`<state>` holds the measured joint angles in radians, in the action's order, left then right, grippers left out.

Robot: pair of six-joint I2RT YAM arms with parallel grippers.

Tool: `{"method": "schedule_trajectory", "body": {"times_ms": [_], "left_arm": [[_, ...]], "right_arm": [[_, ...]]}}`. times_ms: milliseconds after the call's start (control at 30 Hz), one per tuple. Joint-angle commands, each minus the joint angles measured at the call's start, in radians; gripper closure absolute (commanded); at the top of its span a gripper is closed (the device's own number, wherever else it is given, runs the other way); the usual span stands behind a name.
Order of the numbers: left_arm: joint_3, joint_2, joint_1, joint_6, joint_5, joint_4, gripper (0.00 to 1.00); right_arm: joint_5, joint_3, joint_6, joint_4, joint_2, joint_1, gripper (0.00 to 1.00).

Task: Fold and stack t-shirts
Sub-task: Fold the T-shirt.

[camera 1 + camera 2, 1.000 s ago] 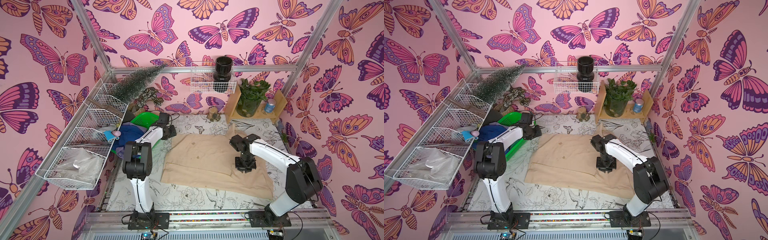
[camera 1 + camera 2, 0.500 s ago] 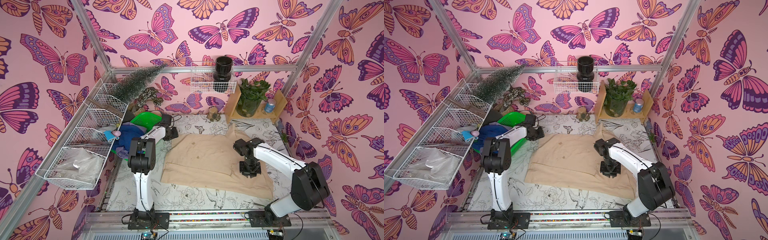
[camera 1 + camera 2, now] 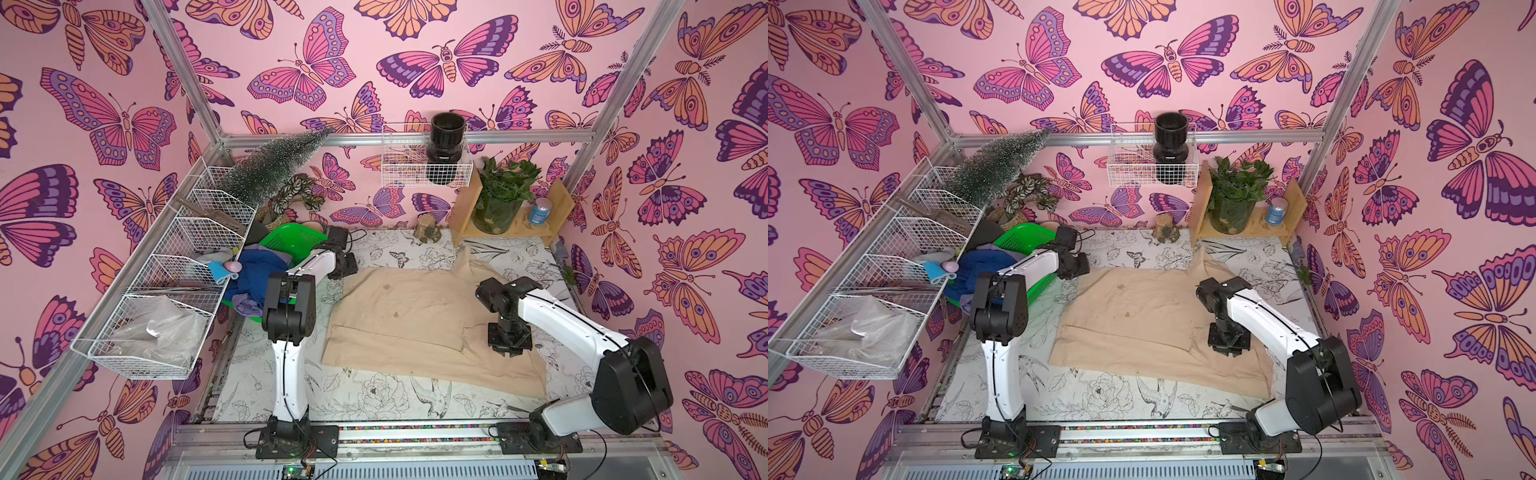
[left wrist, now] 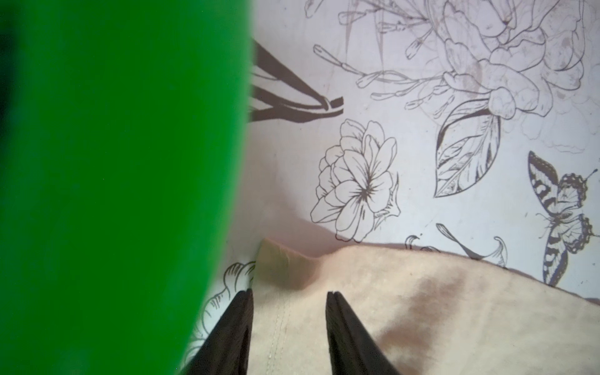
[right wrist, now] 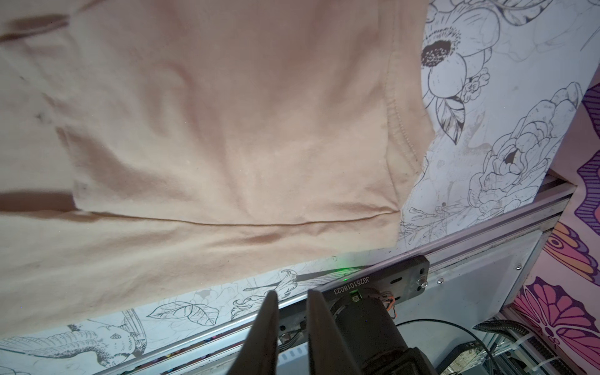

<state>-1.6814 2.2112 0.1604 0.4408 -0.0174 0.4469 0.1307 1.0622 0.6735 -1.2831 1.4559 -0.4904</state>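
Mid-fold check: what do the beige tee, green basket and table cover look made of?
Beige tee: soft matte knit, likely cotton jersey; it wrinkles and shows a stitched hem. Green basket: smooth moulded plastic, going by its perforated wall and bright even colour. Table cover: matte sheet printed with line-drawn flowers; cloth or vinyl, I cannot tell.

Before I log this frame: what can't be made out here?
- Left wrist view: the blurred green basket fills much of the picture, hiding its contents; whether the left pincer touches the beige tee is unclear.
- Both top views: the left arm covers part of the basket's pile beside the blue tee; the tee count is unknowable.
- Both top views: the right pincer hides its fingers under its own wrist.
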Motion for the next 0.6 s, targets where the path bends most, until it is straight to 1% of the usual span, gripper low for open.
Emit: {"method": "schedule_trajectory", "body": {"times_ms": [0, 67, 100, 133, 233, 267, 300, 333, 400, 467, 567], "left_arm": [[-0.014, 0.087, -0.021, 0.006, 0.022, -0.011, 0.64], [-0.028, 0.098, -0.016, 0.001, 0.016, -0.013, 0.71], [-0.034, 0.103, -0.013, 0.003, 0.014, -0.013, 0.78], [-0.038, 0.106, -0.012, 0.005, 0.014, -0.013, 0.81], [-0.037, 0.107, -0.011, 0.006, 0.018, -0.013, 0.82], [-0.034, 0.105, -0.010, 0.006, 0.021, -0.012, 0.80], [-0.031, 0.101, -0.009, 0.004, 0.019, -0.011, 0.72], [-0.026, 0.098, -0.009, 0.005, 0.027, -0.009, 0.61], [-0.009, 0.086, -0.008, 0.006, 0.041, -0.008, 0.52], [0.008, 0.079, -0.007, 0.003, 0.047, -0.007, 0.49], [0.026, 0.087, -0.007, 0.004, 0.048, -0.007, 0.51]], "right_arm": [[0.023, -0.014, 0.008, -0.036, -0.024, 0.011, 0.79], [0.026, -0.022, 0.010, -0.038, -0.034, 0.014, 0.79], [0.027, -0.024, 0.013, -0.039, -0.039, 0.017, 0.79], [0.029, -0.027, 0.015, -0.041, -0.044, 0.019, 0.79], [0.032, -0.036, 0.014, -0.039, -0.055, 0.028, 0.80], [0.030, -0.041, 0.013, -0.038, -0.057, 0.030, 0.79], [0.029, -0.046, 0.012, -0.036, -0.058, 0.034, 0.79], [0.029, -0.053, 0.012, -0.034, -0.060, 0.037, 0.79], [0.021, -0.064, 0.011, -0.026, -0.059, 0.042, 0.79], [0.014, -0.068, 0.015, -0.020, -0.058, 0.044, 0.79], [0.016, -0.061, 0.014, -0.023, -0.057, 0.046, 0.79]]}}
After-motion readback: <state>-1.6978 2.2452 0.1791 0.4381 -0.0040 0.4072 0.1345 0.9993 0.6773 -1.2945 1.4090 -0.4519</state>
